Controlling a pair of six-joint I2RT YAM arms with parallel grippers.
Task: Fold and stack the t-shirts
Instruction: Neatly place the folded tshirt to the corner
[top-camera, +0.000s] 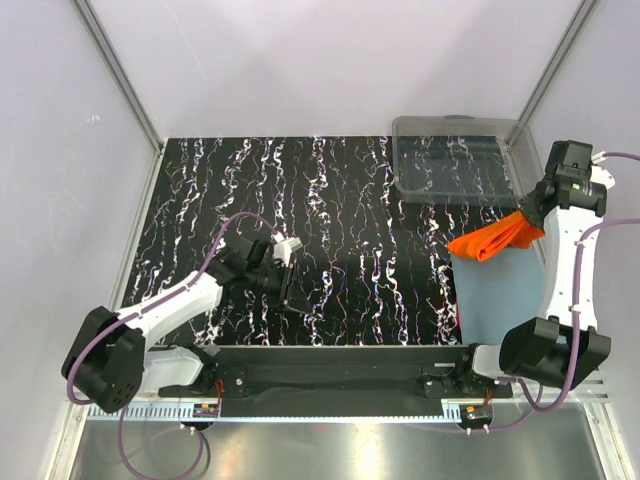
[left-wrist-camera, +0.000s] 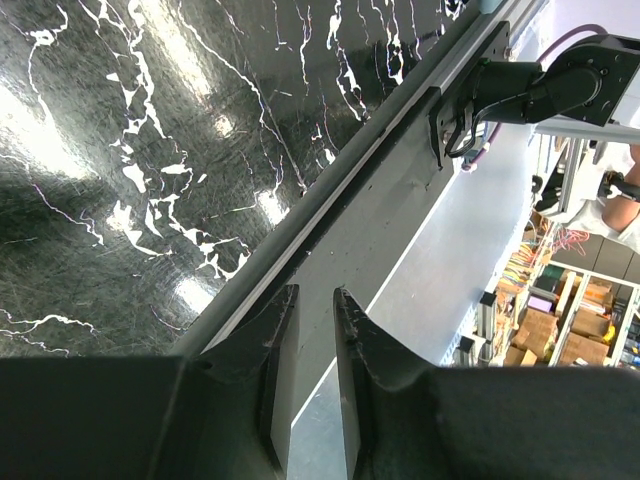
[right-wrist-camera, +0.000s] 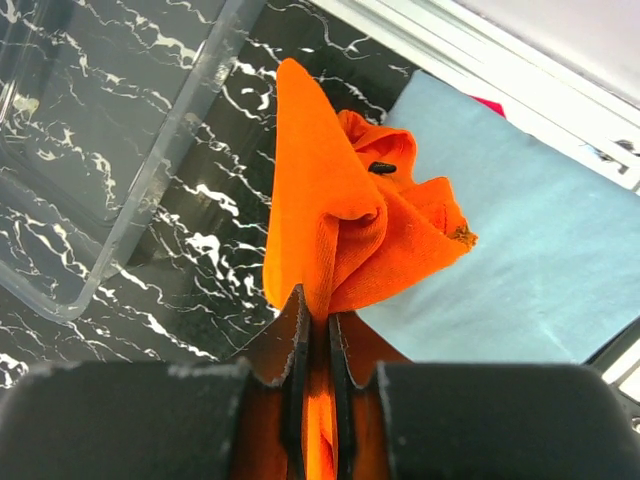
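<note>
Pinching a bunched fold of the orange t-shirt (right-wrist-camera: 330, 200), the right hand (right-wrist-camera: 315, 312) holds the shirt crumpled above the far end of the blue-grey t-shirt (top-camera: 500, 295). The blue-grey t-shirt lies flat and smooth at the right of the tabletop (top-camera: 330, 200). The left hand (left-wrist-camera: 310, 300) is narrowly spread, gripping nothing, near the tabletop's front edge.

No text, label, brand, number or sign can be read anywhere.
</note>
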